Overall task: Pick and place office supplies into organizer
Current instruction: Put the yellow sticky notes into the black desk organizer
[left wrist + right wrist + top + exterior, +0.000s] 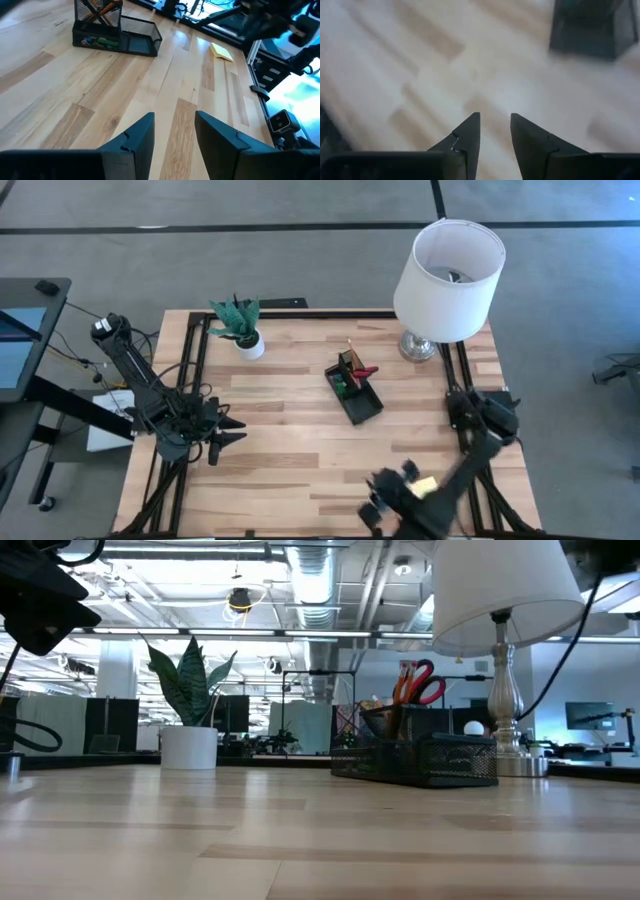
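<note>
At the table's front edge, the right gripper (495,117) hangs over bare wood with its two fingers slightly parted and nothing between them, close by the yellow sticky-note pad (221,51), the one supply seen lying loose on the table, flat and well apart from the organizer (355,388). The pad looks light and thin, a soft stack of paper with little height for a claw to catch. It would likely be best pinched across two opposite edges, low and square, since a squeeze on a corner could fan or bend the sheets, and it may slide on the smooth boards if nudged. On the left side of the table the left gripper (174,116) waits, its fingers spread and empty, pointed across the boards toward the organizer. Mid-table, the black mesh tray already holds the red-handled scissors (365,370) and thin orange pencils (102,7) standing in its tall cup, with a small green block (102,42) in a low compartment beside it. The end compartment next to that looks open and shallow, a likely home for the pad. Farther back stand the potted green plant (238,320) and the white-shaded lamp (448,275), neither part of the job. No brand, label or writing can be read on the pad, the tray or anything else in view.
</note>
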Controlling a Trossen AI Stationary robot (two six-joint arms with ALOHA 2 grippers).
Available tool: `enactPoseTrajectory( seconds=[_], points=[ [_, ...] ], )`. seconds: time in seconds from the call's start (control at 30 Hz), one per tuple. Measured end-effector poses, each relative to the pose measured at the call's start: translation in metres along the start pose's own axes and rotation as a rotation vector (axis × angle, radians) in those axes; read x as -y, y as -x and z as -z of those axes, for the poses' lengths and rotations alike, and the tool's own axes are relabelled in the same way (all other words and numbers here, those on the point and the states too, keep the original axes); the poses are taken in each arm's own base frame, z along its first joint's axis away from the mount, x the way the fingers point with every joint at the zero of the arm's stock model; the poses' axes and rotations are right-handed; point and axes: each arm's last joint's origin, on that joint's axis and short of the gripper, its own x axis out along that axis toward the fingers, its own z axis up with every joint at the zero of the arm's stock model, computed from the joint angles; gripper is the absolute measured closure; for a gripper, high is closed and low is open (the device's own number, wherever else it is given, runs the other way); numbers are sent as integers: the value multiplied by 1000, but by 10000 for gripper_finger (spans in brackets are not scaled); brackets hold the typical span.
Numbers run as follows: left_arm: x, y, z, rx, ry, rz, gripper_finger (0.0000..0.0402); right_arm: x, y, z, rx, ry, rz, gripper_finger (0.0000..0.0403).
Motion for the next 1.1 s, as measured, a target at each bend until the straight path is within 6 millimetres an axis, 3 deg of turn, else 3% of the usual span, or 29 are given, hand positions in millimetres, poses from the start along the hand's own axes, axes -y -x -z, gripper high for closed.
enactPoseTrajectory(
  seconds=[0.2, 0.3, 0.4, 0.47, 0.6, 0.97, 1.1],
  points=[
    [-1, 0, -1, 45, 14, -31, 265, 13, 39, 42, -220, -33, -4, 301],
    [-1, 0, -2, 73, 17, -50, 265, 21, 46, 53, -388, -104, 109, 301],
    [-2, 0, -3, 95, 23, -64, 265, 34, 51, 56, -424, -172, 268, 301],
    [-2, 0, -3, 108, 37, -73, 265, 38, 50, 58, -425, -207, 344, 301],
    [-2, 0, -3, 110, 38, -74, 265, 35, 43, 60, -467, -213, 335, 301],
    [-2, 0, -3, 108, 21, -74, 265, 49, 11, 86, -470, -88, 342, 299],
    [-2, 0, -3, 108, 22, -74, 265, 49, 1, 83, -596, -24, 385, 281]
  ],
)
